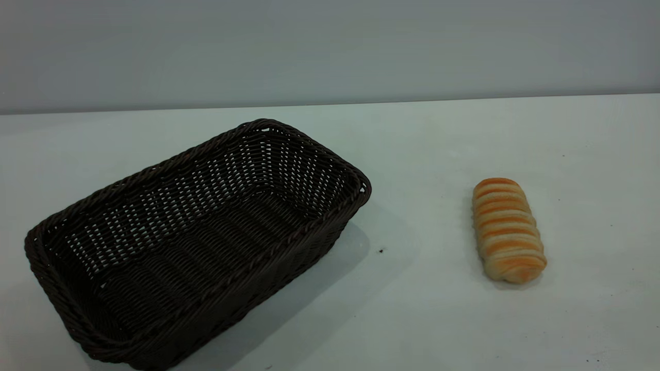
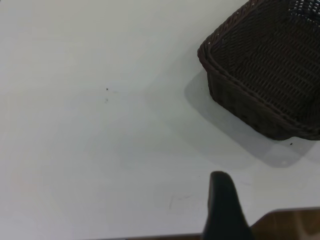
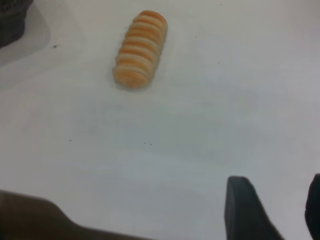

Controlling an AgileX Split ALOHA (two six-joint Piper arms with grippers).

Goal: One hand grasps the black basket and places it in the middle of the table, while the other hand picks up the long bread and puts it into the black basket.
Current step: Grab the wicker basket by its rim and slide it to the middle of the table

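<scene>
The black basket lies empty on the left part of the table, set at an angle. In the left wrist view one corner of the basket shows, well away from my left gripper. That gripper is open and holds nothing; only one dark finger shows. The long bread lies on the right part of the table. My right gripper stands open and empty, some way from the bread. Neither arm appears in the exterior view.
A grey wall runs behind the table's far edge. The table's near edge, with brown beyond it, shows in both wrist views. A small dark speck lies between basket and bread.
</scene>
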